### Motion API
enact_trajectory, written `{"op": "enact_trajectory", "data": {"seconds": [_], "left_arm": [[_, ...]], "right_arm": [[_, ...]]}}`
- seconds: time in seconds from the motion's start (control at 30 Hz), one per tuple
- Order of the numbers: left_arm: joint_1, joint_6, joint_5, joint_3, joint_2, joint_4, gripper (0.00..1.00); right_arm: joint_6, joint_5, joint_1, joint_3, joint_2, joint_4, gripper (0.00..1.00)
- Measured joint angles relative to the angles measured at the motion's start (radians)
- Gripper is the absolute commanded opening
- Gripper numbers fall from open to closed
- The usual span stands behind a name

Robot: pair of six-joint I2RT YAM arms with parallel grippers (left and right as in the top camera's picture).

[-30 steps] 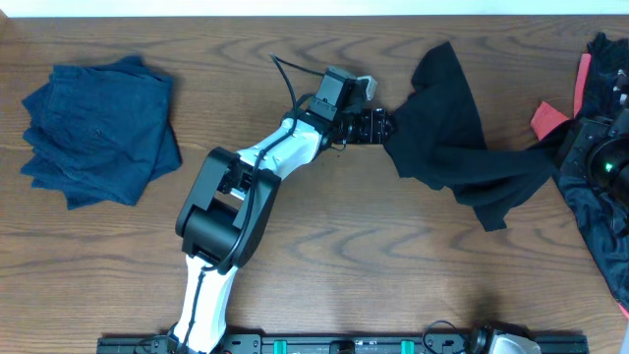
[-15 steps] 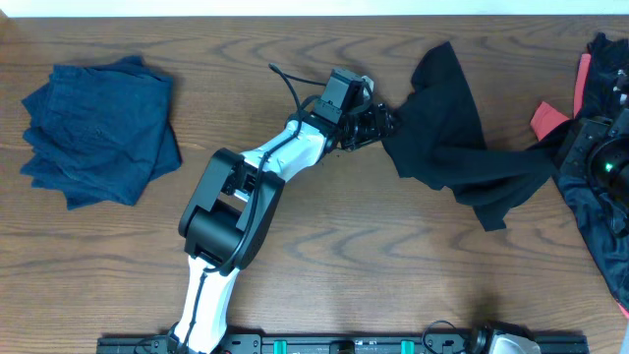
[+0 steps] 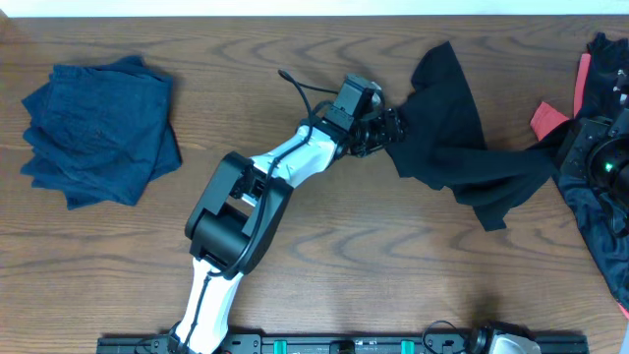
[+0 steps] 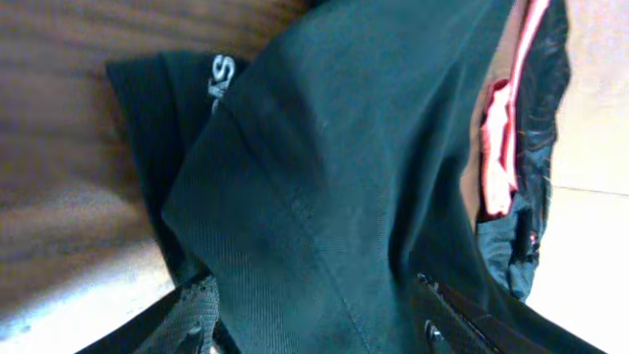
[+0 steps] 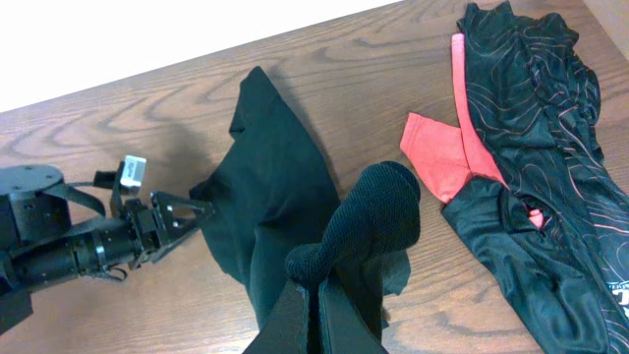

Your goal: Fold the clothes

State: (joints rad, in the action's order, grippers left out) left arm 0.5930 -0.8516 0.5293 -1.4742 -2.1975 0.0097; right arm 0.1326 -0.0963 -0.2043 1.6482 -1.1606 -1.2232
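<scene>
A black garment [image 3: 452,118] lies stretched across the table's right half. My left gripper [image 3: 385,126] is at its left edge. In the left wrist view the fingers [image 4: 319,315] are apart with black fabric [image 4: 344,147] between them, and white lettering [image 4: 221,74] shows on a fold. My right gripper [image 3: 565,149] is shut on the garment's right end. In the right wrist view the closed jaws [image 5: 313,295] pinch a bunch of the black cloth [image 5: 265,167]. A coral-red piece [image 3: 548,119] lies among more black clothes [image 3: 604,216] at the right edge.
A folded stack of dark blue clothes [image 3: 98,128] sits at the far left. The pile of patterned black clothes with red trim [image 5: 531,147] lies beside my right gripper. The left arm [image 3: 236,206] reaches across the table's middle.
My left gripper has moved a little to the right, onto the black garment's left edge. The right gripper and the garment's right end have not moved.
</scene>
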Motion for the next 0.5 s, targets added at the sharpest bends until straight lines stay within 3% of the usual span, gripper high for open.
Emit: {"op": "enact_trajectory", "data": {"seconds": [0.27, 0.5], "left_arm": [[0.006, -0.04, -0.034, 0.0, -0.018, 0.007, 0.65], [0.006, -0.043, -0.04, 0.001, -0.039, 0.117, 0.65]], "right_arm": [[0.0, 0.0, 0.0, 0.0, 0.0, -0.009, 0.01], [0.0, 0.0, 0.0, 0.0, 0.0, -0.01, 0.01]]}}
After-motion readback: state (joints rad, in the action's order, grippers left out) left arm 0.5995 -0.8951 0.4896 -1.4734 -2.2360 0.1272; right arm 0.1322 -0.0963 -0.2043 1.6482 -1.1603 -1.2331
